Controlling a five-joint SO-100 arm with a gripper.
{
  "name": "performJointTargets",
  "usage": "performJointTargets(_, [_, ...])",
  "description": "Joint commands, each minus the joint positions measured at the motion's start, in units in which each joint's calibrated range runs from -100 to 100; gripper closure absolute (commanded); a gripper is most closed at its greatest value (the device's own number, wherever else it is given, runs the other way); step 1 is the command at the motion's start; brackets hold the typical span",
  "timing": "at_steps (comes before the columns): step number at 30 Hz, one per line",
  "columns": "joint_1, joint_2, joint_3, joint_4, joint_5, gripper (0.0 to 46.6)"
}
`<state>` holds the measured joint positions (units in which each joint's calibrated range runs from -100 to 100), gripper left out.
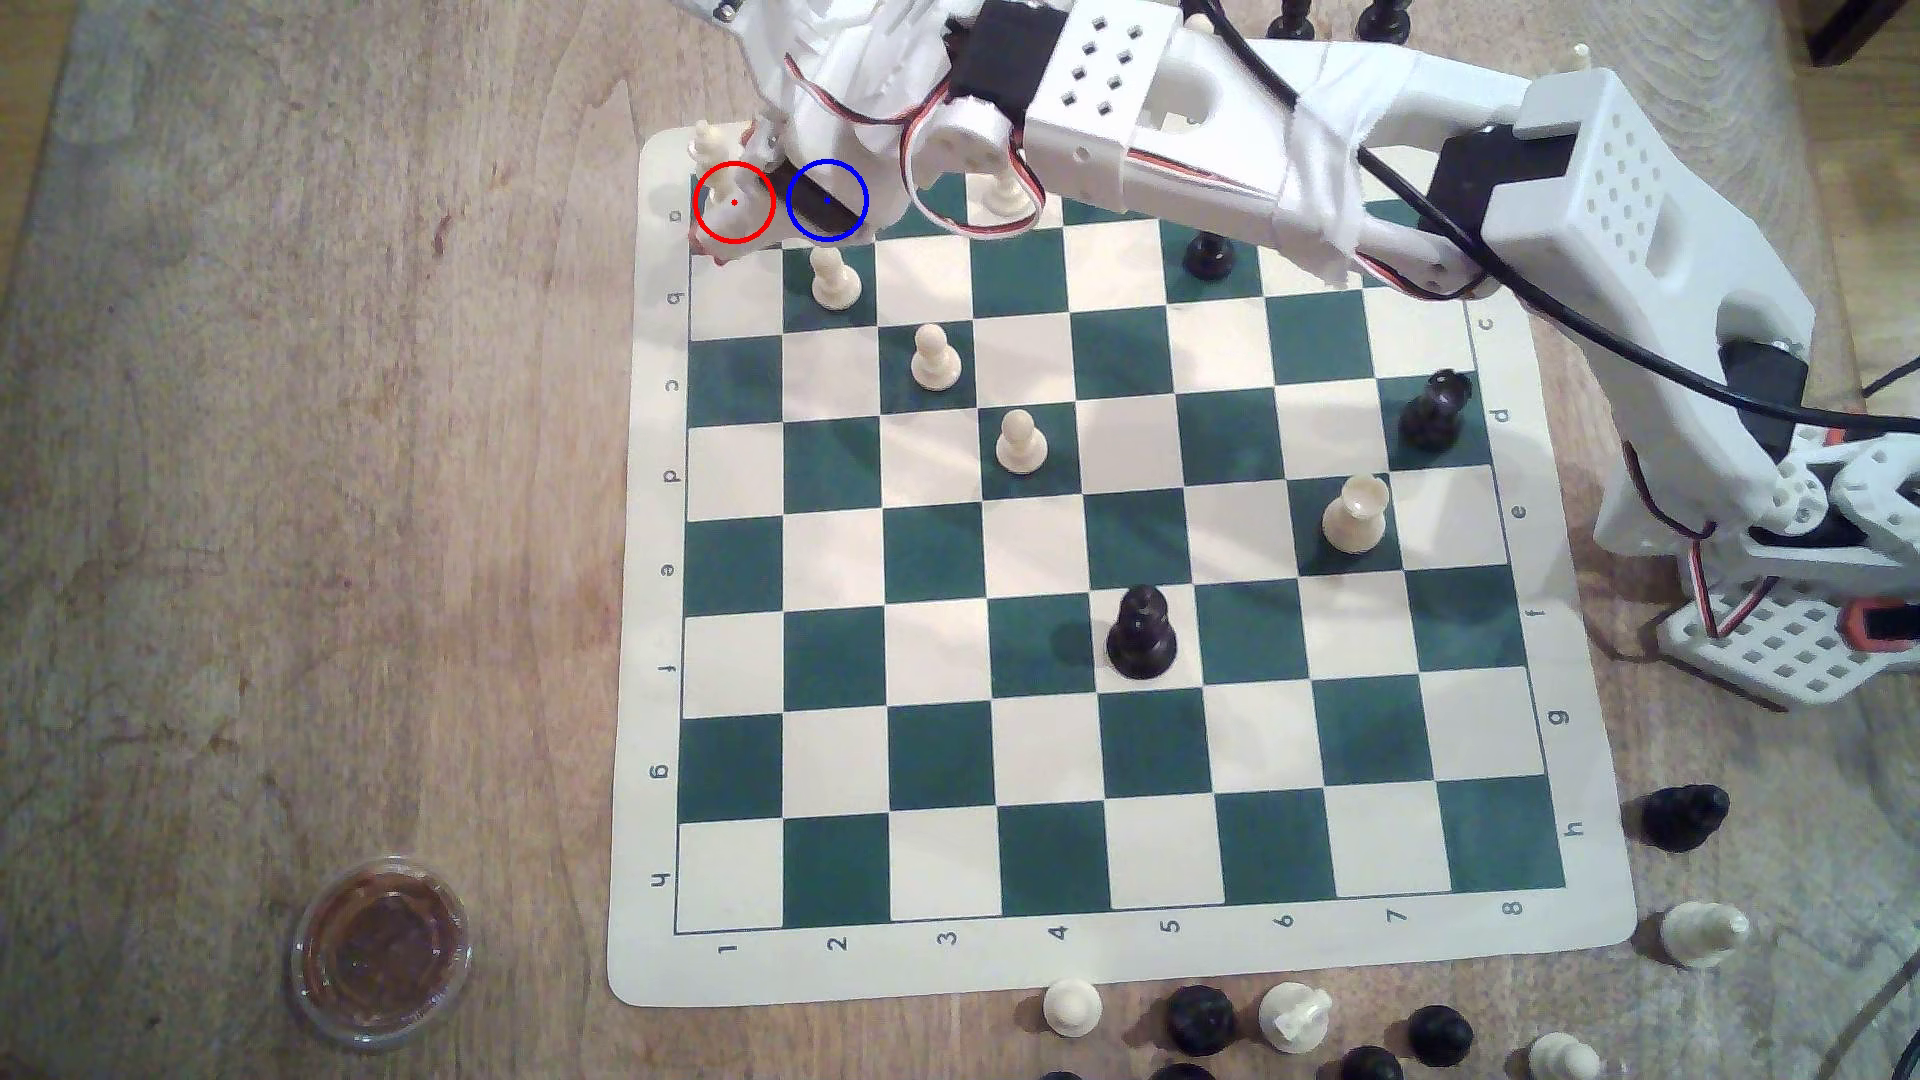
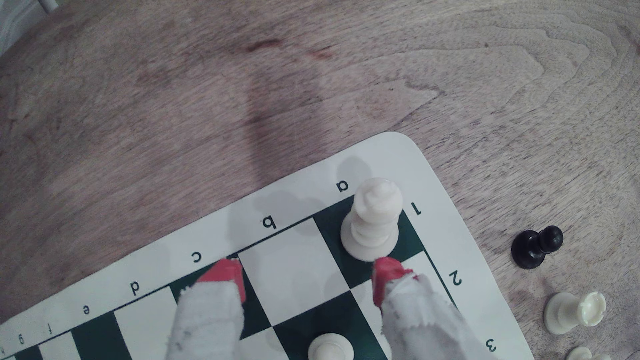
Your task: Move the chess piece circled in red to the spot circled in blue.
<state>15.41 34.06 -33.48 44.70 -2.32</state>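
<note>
Standing on the dark corner square, the tall white piece (image 2: pixel 372 221) waits upright at the wrist frame's middle right. The claw (image 2: pixel 308 280) is wide open and holds nothing; one red fingertip (image 2: pixel 386 273) sits just beside the piece's base.

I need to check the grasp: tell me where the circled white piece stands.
The tall cream chess piece stands upright on the green corner square a1, just ahead of the open gripper.

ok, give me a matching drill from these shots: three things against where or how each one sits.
Things:
1. tall cream piece
2. black pawn
3. claw

States:
A. open, holding nothing
B. upright on the green corner square
C. off the board, on the wood table

Pairs: 1-B, 2-C, 3-A.
</note>
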Motion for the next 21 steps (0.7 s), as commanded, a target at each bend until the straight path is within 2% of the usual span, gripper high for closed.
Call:
performJointTargets(1, [0.9, -0.7, -6.1, -0.6, 0.3, 26.5])
performJointTargets(21, [2.1, 5.4, -6.6, -10.6, 0.1, 27.8])
